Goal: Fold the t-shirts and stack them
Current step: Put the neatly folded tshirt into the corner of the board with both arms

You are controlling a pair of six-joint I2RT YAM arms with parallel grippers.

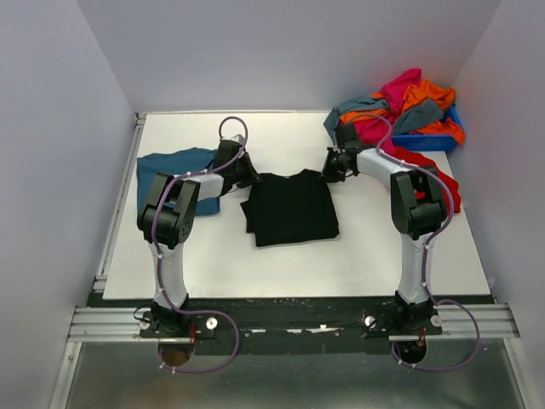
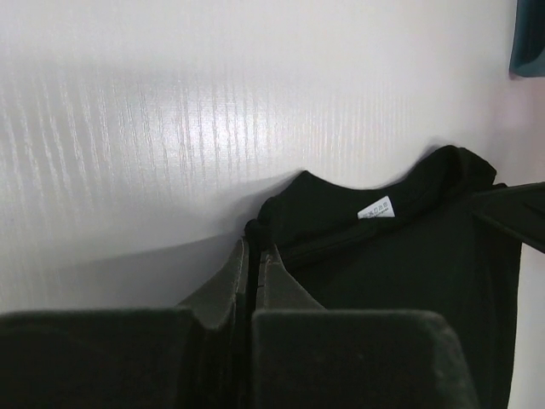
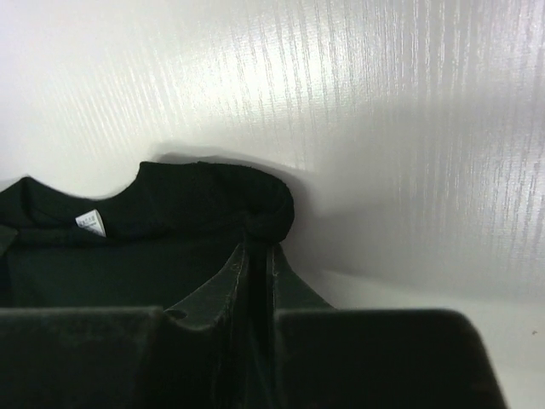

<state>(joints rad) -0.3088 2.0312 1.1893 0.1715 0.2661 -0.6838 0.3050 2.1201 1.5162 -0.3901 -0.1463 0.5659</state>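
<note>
The left gripper is pinching its fingers shut on the shoulder of the black t-shirt nearer the left edge, and the right gripper is clamping the opposite shoulder the same way. The shirt is lying around the middle of the worktop, folded into a rough rectangle, its collar pointing toward the far edge and a small white label showing inside the neckline. A teal-blue t-shirt is lying by the left edge, while a heap of t-shirts in magenta, orange, red and grey-blue is spilling over a blue bin in the far right corner.
</note>
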